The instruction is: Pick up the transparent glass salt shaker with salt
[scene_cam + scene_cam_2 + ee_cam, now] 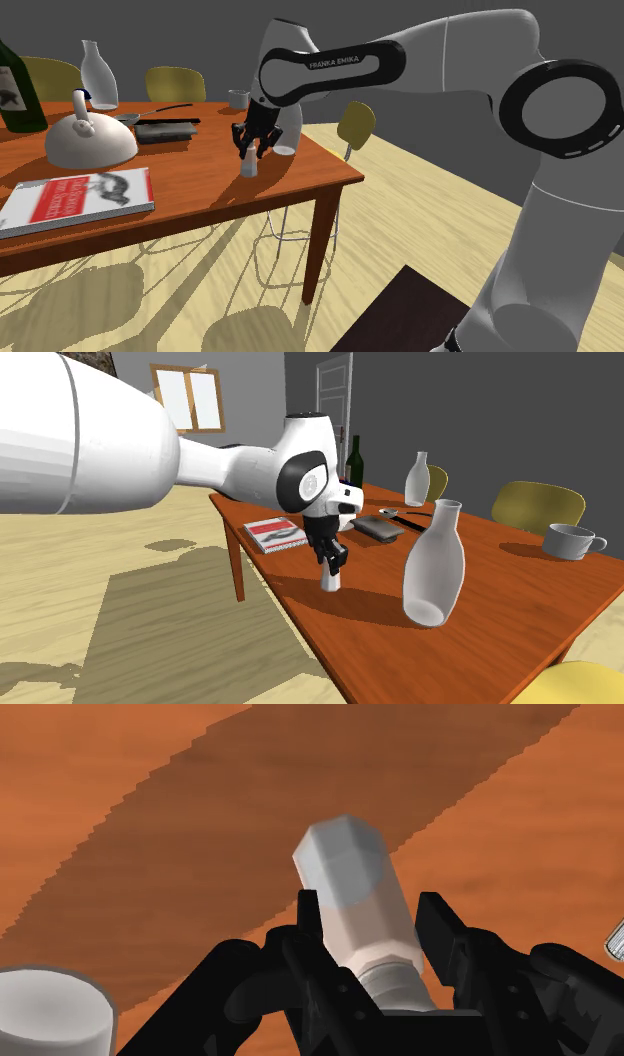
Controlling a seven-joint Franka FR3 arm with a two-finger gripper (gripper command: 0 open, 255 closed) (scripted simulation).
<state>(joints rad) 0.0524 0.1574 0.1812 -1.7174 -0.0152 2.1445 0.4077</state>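
Note:
The salt shaker (248, 167) is a small pale, cloudy cylinder standing upright on the orange-brown wooden table (200, 185), near the edge at the shoulder view's right. My black gripper (251, 150) hangs straight over it, and its fingers reach down on either side of the shaker's top. In the wrist view the shaker (358, 899) lies between the two fingers (312, 919), which stand apart. A thin gap shows at the other finger, so the gripper (372, 914) is open. In the second exterior view the shaker (330, 581) rests on the table under the gripper (331, 559).
A white carafe (435, 567) stands close beside the shaker. Further off are a grey mug (570, 540), a red-and-white book (80, 198), a white kettle (90, 142), a dark bottle (15, 90), a second white carafe (98, 75) and a dark pan (165, 128). Yellow chairs surround the table.

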